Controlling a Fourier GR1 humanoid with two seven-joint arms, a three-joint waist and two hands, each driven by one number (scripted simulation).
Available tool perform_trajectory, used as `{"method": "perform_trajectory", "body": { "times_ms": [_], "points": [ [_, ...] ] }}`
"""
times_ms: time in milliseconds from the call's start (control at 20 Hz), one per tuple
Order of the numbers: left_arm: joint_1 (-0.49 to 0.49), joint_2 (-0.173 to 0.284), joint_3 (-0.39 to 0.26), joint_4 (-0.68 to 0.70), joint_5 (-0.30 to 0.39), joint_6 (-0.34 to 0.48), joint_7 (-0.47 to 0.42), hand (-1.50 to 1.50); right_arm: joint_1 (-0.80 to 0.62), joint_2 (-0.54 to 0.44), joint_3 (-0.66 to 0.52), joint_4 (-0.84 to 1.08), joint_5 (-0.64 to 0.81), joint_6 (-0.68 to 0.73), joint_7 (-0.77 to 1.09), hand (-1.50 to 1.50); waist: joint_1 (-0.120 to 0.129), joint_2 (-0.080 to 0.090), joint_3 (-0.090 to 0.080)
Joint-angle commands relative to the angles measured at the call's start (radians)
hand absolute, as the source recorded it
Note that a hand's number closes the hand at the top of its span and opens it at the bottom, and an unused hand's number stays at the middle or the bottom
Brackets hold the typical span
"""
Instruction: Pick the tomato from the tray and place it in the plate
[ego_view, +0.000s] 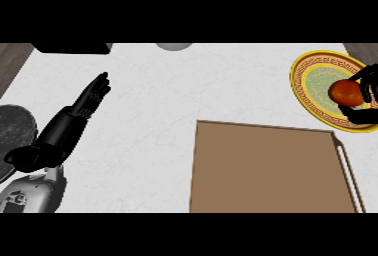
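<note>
Tomato over the plate, far right of head view, inside the rim outline, off the tray. Pinched by right hand, black fingers curled around its right side, top and bottom. Cannot tell if touching plate or just above it. Likely held there for the drop: centred enough that release should land it in the dish, not on the yellow rim.

Looks: round, orange-red, smooth, slight gloss on upper left, right part hidden by fingers. Probably rolls if let go high.

Plate: yellow band with patterned border, pale green centre, partly cut by frame edge. Tray: flat brown, bare, on white surface.

Left hand at left, fingers straight, holding nothing, resting clear of the work.

Remaining, judging by this: lower, release, pull back.
</note>
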Motion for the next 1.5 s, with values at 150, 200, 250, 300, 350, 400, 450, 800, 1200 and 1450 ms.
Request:
{"method": "perform_trajectory", "body": {
  "times_ms": [150, 200, 250, 300, 350, 400, 450, 800, 1200, 1450],
  "points": [
    [0.037, -0.005, 0.005, 0.05, -0.004, -0.026, -0.092, 0.0, -0.167, 0.076, -0.028, 0.419, 0.037, 0.063, -0.047, 1.5, 0.02, 0.01, 0.001],
    [-0.016, 0.015, 0.018, 0.024, 0.003, -0.029, -0.032, 0.0, -0.185, 0.063, -0.034, 0.474, 0.032, 0.102, -0.061, -1.5, 0.019, 0.01, 0.002],
    [-0.026, -0.011, -0.002, 0.012, -0.012, -0.006, -0.016, 0.0, -0.235, 0.092, -0.015, 0.53, 0.061, 0.103, -0.045, -1.5, 0.031, 0.012, 0.002],
    [-0.023, -0.002, 0.011, 0.025, 0.002, -0.022, -0.021, 0.0, -0.211, 0.132, -0.026, 0.573, 0.056, 0.067, -0.093, -1.5, 0.018, 0.009, 0.002],
    [-0.076, -0.024, -0.014, -0.004, -0.008, -0.001, 0.061, 0.0, -0.279, 0.13, -0.023, 0.631, 0.089, 0.058, -0.091, -1.5, 0.023, 0.01, 0.003],
    [-0.019, -0.031, -0.026, 0.027, -0.05, 0.01, -0.028, 0.0, -0.297, 0.106, -0.059, 0.69, 0.069, 0.069, -0.173, -1.5, 0.017, 0.009, 0.002],
    [-0.014, 0.001, 0.023, 0.061, -0.008, -0.027, -0.064, 0.0, -0.265, 0.127, -0.078, 0.71, 0.055, 0.024, -0.254, -1.5, 0.011, 0.009, 0.002],
    [-0.063, -0.03, -0.008, 0.064, -0.048, 0.003, -0.037, 0.0, -0.353, 0.15, -0.176, 0.803, -0.012, -0.001, -0.444, -1.5, 0.017, 0.016, 0.004],
    [0.009, 0.031, 0.057, 0.017, 0.02, -0.064, -0.055, 0.0, -0.396, 0.108, -0.33, 0.822, -0.195, 0.312, -0.616, -1.5, 0.01, 0.003, 0.002],
    [-0.006, -0.018, 0.025, 0.009, -0.014, -0.014, -0.013, 0.0, -0.365, 0.08, -0.429, 0.883, -0.315, 0.565, -0.639, -1.5, -0.009, 0.003, 0.002]
  ]
}}
